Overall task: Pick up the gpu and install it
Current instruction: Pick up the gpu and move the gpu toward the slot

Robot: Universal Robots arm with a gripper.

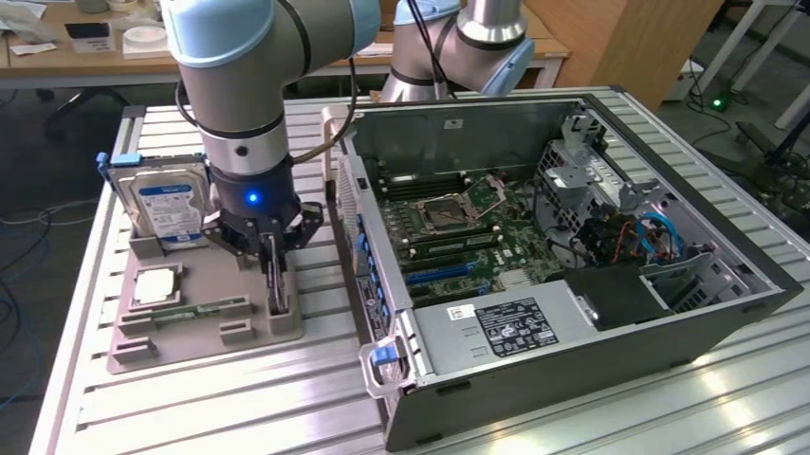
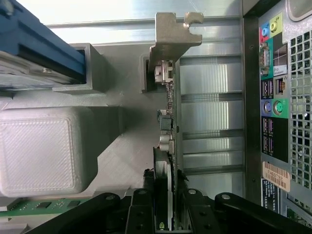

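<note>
- Gripper (image 1: 273,273): it hangs directly above the gpu (image 1: 280,305). You see one black finger (image 2: 142,209) on each face of the card, so the gripper reads as clamped on the gpu.
- gpu (image 2: 168,122): it stands on its long edge in a slot of the grey parts tray (image 1: 146,355), on the tray's side nearest the computer case (image 1: 595,370). Its long axis runs along that side, in line with the gap between the fingers.
- Materials: a thin, rigid board seen edge-on, with a silvery stamped metal bracket (image 2: 170,36) at one end. The tray is matte, layered plastic.
- Hard drive (image 1: 171,204): it stands upright on the tray's side away from the case, apart from the gpu.
</note>
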